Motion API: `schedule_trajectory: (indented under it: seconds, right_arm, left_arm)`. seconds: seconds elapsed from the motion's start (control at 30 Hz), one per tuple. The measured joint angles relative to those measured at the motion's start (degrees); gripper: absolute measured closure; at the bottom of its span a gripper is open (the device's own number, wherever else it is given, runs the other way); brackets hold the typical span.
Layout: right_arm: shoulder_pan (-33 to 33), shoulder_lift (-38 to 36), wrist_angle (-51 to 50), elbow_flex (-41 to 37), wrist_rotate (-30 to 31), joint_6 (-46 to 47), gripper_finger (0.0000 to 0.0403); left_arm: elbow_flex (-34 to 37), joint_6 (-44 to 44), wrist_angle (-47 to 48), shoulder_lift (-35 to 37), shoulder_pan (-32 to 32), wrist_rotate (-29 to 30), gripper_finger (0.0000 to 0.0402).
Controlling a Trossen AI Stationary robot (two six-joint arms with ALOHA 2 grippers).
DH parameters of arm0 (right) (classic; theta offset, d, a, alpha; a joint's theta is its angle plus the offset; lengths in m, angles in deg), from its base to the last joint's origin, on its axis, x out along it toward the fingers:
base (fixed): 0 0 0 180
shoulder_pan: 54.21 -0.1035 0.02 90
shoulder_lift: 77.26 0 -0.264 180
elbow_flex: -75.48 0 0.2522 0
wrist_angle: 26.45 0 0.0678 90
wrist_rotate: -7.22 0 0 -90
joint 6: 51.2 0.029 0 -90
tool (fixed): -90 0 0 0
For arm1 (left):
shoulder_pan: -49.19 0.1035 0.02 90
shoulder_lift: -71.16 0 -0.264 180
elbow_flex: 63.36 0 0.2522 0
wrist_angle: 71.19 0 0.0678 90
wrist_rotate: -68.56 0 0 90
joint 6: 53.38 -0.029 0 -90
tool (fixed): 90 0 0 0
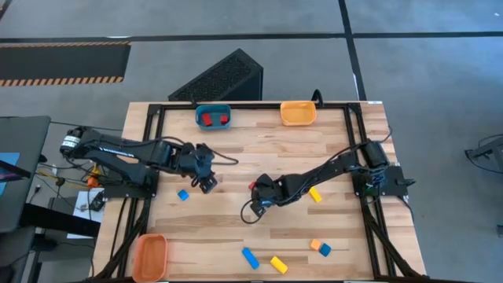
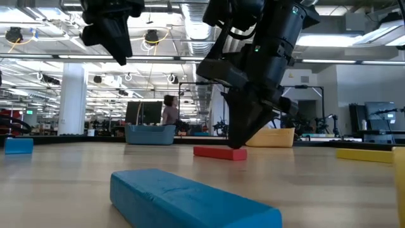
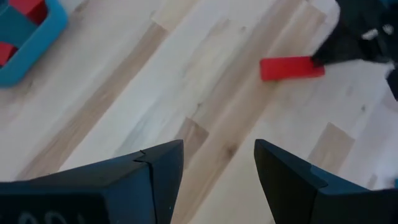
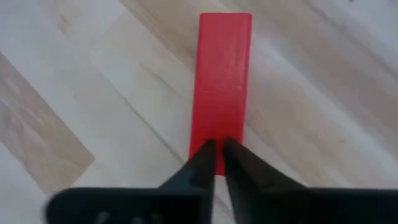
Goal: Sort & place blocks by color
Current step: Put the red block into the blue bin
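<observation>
Presently, I log:
Red bar (image 4: 222,81): flat on table, mid-board, nearer the blue bin (image 1: 213,117) than other blocks.
Right gripper (image 4: 217,152): fingers nearly together, over bar's end.
Left gripper (image 3: 217,168): parted, empty, beside bar.

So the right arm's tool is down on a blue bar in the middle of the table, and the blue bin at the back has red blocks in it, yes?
Not quite: the bar under the right tool is red, not blue, as the right wrist view shows. The red bar lies mid-table, and the blue bin at the back does hold red blocks.
</observation>
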Motion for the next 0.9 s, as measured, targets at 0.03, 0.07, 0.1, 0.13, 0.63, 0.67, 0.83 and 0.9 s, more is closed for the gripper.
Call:
schedule_trajectory:
  seconds: [0.03, 0.07, 0.1, 0.13, 0.63, 0.67, 0.83, 0.9]
  right_arm:
    - [-0.3, -0.3, 0.0, -0.1, -0.4, 0.3, 0.037]
    - [-0.6, -0.4, 0.0, -0.1, -0.4, 0.6, 0.0385]
    - [-0.9, -0.4, 0.3, -0.1, -0.5, 1.1, 0.0392]
    - [-1.1, -0.5, 0.6, -0.1, -0.5, 1.2, 0.0394]
    - [-7.7, -1.5, 2.1, -0.2, 18.3, -8.1, 0.0183]
    - [-7.7, -0.6, 2.9, -0.2, 18.4, -8.9, 0.0165]
    - [-7.8, 2.5, 5.0, -0.2, 18.1, -8.5, 0.0099]
    - [-7.5, 3.6, 5.1, -0.1, 17.0, -6.6, 0.0091]
  left_arm:
    - [0.0, -0.2, -0.2, 0.0, -0.7, 0.2, 0.0219]
    - [0.0, -0.2, -0.4, 0.0, -1.3, 0.3, 0.0219]
    - [0.0, -0.2, -0.5, 0.0, -1.8, 0.4, 0.0219]
    - [0.0, -0.1, -0.7, 0.0, -2.0, 0.5, 0.0219]
    - [0.0, 2.2, -0.7, 0.1, -3.1, 2.0, 0.0219]
    - [0.0, 2.2, -0.7, 0.1, -3.1, 2.3, 0.0219]
    - [0.0, 0.9, -0.9, 0.1, -2.3, 1.7, 0.0219]
    - [0.0, 0.7, -0.9, 0.2, -2.0, 1.5, 0.0219]
